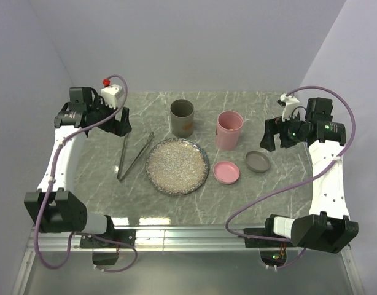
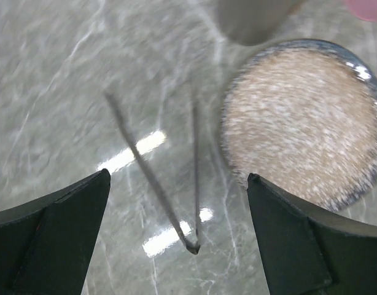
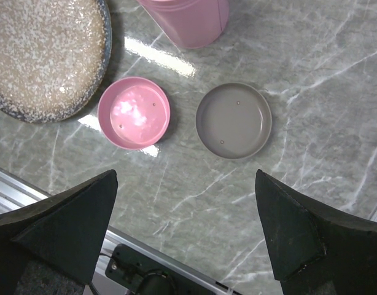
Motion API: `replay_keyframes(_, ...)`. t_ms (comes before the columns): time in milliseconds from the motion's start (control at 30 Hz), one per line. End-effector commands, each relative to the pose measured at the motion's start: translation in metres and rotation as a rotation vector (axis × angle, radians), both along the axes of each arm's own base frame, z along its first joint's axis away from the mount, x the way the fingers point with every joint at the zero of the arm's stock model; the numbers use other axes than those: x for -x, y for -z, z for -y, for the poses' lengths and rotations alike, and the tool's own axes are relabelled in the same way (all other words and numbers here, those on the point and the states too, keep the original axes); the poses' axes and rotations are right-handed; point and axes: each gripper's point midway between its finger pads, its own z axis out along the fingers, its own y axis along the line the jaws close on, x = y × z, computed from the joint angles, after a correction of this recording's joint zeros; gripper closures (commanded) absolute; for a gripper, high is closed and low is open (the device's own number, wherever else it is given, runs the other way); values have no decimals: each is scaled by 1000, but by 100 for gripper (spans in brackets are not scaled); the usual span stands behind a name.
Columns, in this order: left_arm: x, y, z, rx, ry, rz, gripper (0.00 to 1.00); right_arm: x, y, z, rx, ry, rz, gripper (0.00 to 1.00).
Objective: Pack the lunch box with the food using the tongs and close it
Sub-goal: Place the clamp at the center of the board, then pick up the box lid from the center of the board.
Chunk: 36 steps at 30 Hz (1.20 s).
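We see the long, thin grey metal tongs (image 1: 134, 157) lying flat on the grey marbled bench (image 1: 84, 172), left of centre in the overhead view. Their two slim arms spread toward the top of the frame and the joined end points to the lower left. In the left wrist view the tongs (image 2: 158, 187) sit in the middle of the frame, with the joined tip low between the two black fingers and nothing touching them.

Just to their right lies the speckled silver-grey round plate (image 1: 177, 166), which fills the upper right of the left wrist view (image 2: 299, 123).

The left claw (image 1: 118, 121) hangs above the upper ends of the tongs; its jaws (image 2: 177, 178) are spread wide and hold nothing.

Above the plate stand a tall grey round cup (image 1: 182, 118) and a tall pink round cup (image 1: 229, 129). To the plate's right lie a shallow pink round lid (image 1: 226, 172) and a shallow grey round lid (image 1: 258, 161), side by side and apart.

At the right edge, the right claw (image 1: 274, 132) is also spread wide and empty (image 3: 185, 175), above the two lids (image 3: 134, 112) (image 3: 233, 120).
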Motion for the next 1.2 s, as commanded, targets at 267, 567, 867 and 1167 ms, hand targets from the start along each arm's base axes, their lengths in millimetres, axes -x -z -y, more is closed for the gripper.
replay_keyframes(267,106,3,154,-65,845,205,8,4,-9,-19,-112,-34,-21,0)
replay_keyframes(567,142,40,268,-234,1365,273,18,-6,-15,-31,-246,-29,-52,0)
replay_keyframes(867,135,90,359,-330,1640,403,26,-19,-15,-10,-448,29,-112,0)
replay_keyframes(1167,121,134,406,-364,1665,380,37,-23,-6,5,-431,67,-99,0)
